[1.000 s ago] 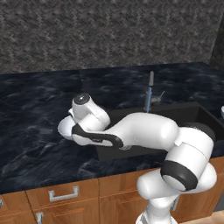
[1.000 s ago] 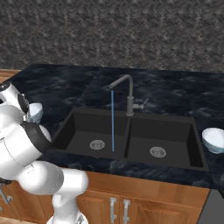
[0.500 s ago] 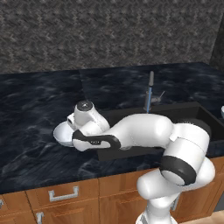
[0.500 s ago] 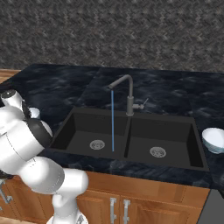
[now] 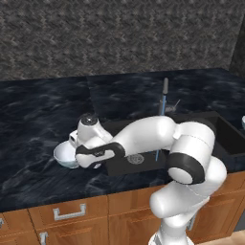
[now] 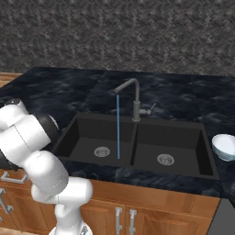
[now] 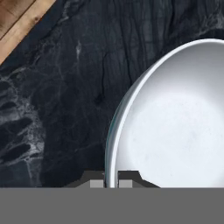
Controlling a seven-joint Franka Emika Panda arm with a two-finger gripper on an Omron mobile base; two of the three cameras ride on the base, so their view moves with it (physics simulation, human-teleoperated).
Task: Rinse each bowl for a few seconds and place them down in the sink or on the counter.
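Lowered since a second ago: gripper (image 7: 111, 183), clamped on rim of near bowl (image 5: 65, 154), now low at counter (image 5: 33, 177) left of sink (image 6: 137, 147); contact with the surface not discernible. Beyond: faucet (image 6: 133, 98) running into left basin. Farthest right: second bowl (image 6: 224, 147), on counter beside sink.

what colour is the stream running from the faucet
Thin bright blue stream of water, clearest in the right base view.
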